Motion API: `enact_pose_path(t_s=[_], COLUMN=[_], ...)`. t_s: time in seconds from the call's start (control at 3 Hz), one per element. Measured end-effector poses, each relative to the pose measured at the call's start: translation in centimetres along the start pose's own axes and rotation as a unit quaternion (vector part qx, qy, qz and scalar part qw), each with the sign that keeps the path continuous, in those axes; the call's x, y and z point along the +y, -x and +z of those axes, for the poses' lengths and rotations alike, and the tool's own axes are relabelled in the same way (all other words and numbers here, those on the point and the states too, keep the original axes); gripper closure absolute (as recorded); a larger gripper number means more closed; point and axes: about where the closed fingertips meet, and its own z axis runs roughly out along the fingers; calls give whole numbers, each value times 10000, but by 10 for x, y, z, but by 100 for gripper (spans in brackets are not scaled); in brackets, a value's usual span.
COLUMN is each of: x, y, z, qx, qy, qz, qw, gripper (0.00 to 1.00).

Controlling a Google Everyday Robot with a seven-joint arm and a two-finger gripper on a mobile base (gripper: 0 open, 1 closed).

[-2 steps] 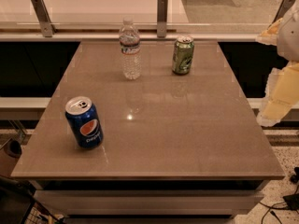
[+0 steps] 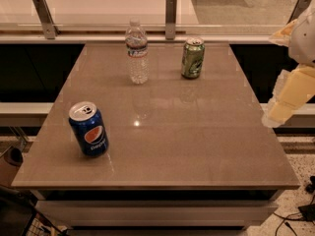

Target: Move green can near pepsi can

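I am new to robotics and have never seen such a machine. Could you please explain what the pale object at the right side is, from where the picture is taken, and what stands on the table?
The pale shape at the right edge is the robot's right arm. Its gripper, the tool for grasping, hangs beside the table's right edge, and nothing is seen in it. The one camera looks down on the table from the front; where it is mounted is not known. Three things stand apart on the table: a green can at the far side, a clear water bottle to its left, and a blue pepsi can near the front left corner.
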Motion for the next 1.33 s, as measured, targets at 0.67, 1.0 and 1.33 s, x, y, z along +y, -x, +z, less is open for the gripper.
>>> enact_pose_path(t_s=[0.67, 1.0, 1.33], x=[-54, -86, -119], y=[2, 7, 19], z=[42, 62, 82], qx=[-919, -1406, -2021], qy=[-607, -785, -890], qz=[918, 1192, 1398], qw=[9897, 9797, 9652], gripper=[0, 0, 0])
